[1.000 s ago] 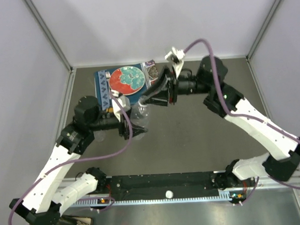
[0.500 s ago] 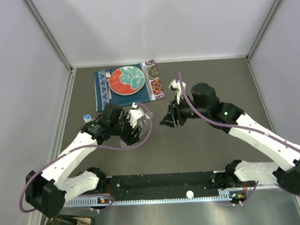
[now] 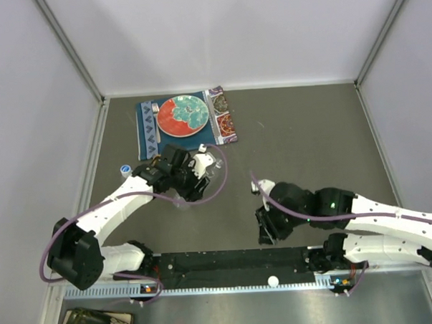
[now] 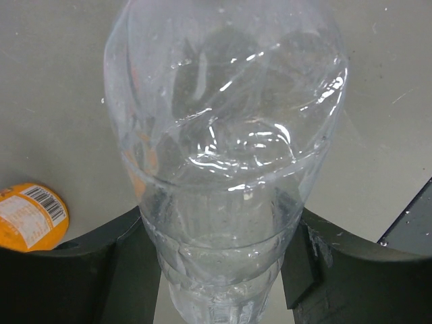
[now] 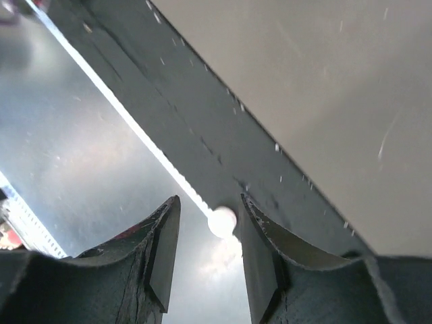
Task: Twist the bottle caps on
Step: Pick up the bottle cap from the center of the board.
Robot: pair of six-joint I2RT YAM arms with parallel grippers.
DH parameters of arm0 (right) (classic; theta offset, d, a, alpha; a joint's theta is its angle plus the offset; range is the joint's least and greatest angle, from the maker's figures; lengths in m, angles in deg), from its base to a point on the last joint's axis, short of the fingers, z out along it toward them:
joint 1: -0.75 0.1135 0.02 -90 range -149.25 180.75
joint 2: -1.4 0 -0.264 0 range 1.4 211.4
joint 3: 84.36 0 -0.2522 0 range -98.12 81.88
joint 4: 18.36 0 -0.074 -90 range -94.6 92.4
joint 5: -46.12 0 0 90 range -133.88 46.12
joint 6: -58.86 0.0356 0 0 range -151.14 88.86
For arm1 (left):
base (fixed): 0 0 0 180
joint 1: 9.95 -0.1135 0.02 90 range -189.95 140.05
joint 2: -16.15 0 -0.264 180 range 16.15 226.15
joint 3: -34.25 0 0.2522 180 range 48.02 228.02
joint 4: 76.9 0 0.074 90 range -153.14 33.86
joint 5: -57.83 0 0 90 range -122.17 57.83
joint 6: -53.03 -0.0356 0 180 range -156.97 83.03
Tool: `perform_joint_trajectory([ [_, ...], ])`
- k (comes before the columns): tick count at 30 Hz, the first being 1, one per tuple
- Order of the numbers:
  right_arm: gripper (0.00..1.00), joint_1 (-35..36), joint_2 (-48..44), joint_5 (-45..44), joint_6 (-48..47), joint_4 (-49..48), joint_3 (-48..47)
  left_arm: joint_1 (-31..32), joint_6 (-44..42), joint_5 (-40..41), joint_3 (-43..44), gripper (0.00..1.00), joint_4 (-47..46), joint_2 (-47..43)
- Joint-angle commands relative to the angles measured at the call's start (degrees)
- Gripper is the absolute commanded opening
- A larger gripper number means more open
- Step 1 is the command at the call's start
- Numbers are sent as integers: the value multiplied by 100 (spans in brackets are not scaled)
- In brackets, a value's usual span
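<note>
My left gripper [image 3: 194, 183] is shut on a clear plastic bottle [image 3: 208, 172] left of the table's middle. In the left wrist view the black fingers [image 4: 128, 256] press both sides of the bottle [image 4: 226, 135], and my gripper [image 4: 221, 219] holds it low on its body. An orange bottle [image 4: 30, 216] lies on the table just beside it. My right gripper [image 3: 265, 230] is open and empty, low over the near edge. A white cap [image 3: 273, 280] lies on the front rail; in the right wrist view this cap [image 5: 221, 221] shows beyond my open gripper [image 5: 210, 200]. A second clear bottle with a white-and-blue cap stands by the left wall.
A red-and-teal plate [image 3: 183, 114] sits on a patterned mat [image 3: 148, 129] at the back left. A small white-and-blue cap sits on the second clear bottle by the left wall. The black base rail [image 3: 227, 262] runs along the near edge. Grey walls enclose the table.
My right arm has swung from the table's middle down to the near edge, over the rail. My left arm has shifted a little with the clear bottle still in it.
</note>
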Motion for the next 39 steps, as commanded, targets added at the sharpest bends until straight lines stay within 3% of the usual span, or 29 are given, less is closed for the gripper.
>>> perform_joint_trajectory([
  [1, 40, 808, 101, -761, 1307, 998, 74, 145, 101, 170, 211, 32, -293, 102],
  [7, 33, 1828, 92, -797, 2442, 947, 591, 171, 127, 47, 238, 32, -241, -56],
  [12, 33, 2619, 373, -1033, 3006, 735, 891, 171, 162, -41, 282, 32, -126, -188],
  [21, 30, 2831, 681, -1543, 3323, 76, 1322, 171, 233, -138, 352, 33, -73, -337],
  [33, 26, 3024, 1146, -1157, 3279, -943, 1787, 171, 189, -85, 440, 33, -30, -355],
  [39, 22, 3183, 1340, -1042, 3340, -1005, 1885, 171, 206, -111, 580, 33, 6, -320],
])
